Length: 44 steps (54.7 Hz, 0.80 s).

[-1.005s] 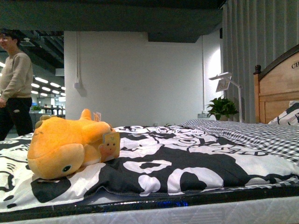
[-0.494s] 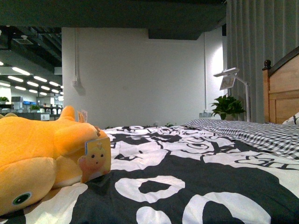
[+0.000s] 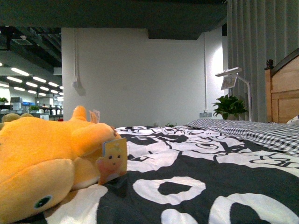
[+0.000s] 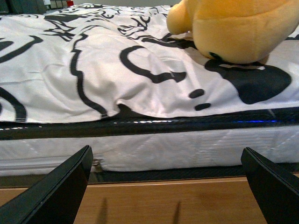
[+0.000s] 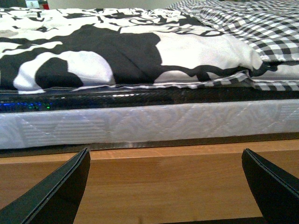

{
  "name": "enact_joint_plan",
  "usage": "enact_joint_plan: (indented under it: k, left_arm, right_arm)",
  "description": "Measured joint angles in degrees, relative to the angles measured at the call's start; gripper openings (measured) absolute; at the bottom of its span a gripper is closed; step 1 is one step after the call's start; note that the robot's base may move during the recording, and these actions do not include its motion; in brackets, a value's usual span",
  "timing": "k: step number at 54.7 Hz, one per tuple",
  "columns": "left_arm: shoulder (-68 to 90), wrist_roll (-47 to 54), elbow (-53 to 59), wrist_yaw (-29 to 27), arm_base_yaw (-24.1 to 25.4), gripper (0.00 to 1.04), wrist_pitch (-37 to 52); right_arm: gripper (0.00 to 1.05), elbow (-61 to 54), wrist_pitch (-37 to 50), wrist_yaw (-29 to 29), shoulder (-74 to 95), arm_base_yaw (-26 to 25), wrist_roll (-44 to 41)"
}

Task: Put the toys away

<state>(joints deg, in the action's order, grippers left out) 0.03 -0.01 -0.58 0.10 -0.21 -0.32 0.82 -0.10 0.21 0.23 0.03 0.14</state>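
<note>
A yellow-orange plush toy [image 3: 46, 163] lies on its side on the black-and-white bedspread [image 3: 196, 163], filling the near left of the front view, with a paper tag [image 3: 112, 161] hanging from it. The left wrist view shows the same toy [image 4: 233, 28] near the bed's edge, beyond and above my left gripper [image 4: 170, 186]. That gripper is open, with nothing between its fingers, level with the wooden bed frame [image 4: 163, 200]. My right gripper [image 5: 168, 186] is also open and empty, facing the bed frame [image 5: 163, 182] further along. Neither arm appears in the front view.
The white mattress side [image 5: 140, 126] and wooden bed rail stand right in front of both grippers. A checked blanket [image 3: 261, 133] covers the far right of the bed. A wooden headboard [image 3: 282, 93], a potted plant [image 3: 229, 107] and a lamp [image 3: 231, 77] are at the right.
The view has closed in on the bed over the last second, so the toy now looms larger at the left. The person seen at the far left a second ago is gone.
</note>
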Motion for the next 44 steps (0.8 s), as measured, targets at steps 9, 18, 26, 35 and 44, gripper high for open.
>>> enact_joint_plan:
  k: [9,18,26,35,44]
  left_arm:
    - [0.0,0.0,0.0,-0.1,0.0,0.98,0.0]
    - [0.0,0.0,0.0,-0.1,0.0,0.98,0.0]
    - [0.0,0.0,0.0,-0.1,0.0,0.98,0.0]
    - [0.1,0.0,0.0,0.0,0.0,0.98,0.0]
    - [0.0,0.0,0.0,-0.5,0.0,0.98,0.1]
  right_arm:
    - [0.98,0.0,0.0,0.0,0.0,0.0,0.0]
    - [0.98,0.0,0.0,-0.2,0.0,0.0,0.0]
    - [0.98,0.0,0.0,-0.2,0.0,0.0,0.0]
    - [0.98,0.0,0.0,-0.2,0.1,0.0,0.0]
    - [0.98,0.0,0.1,-0.6,0.0,0.0,0.0]
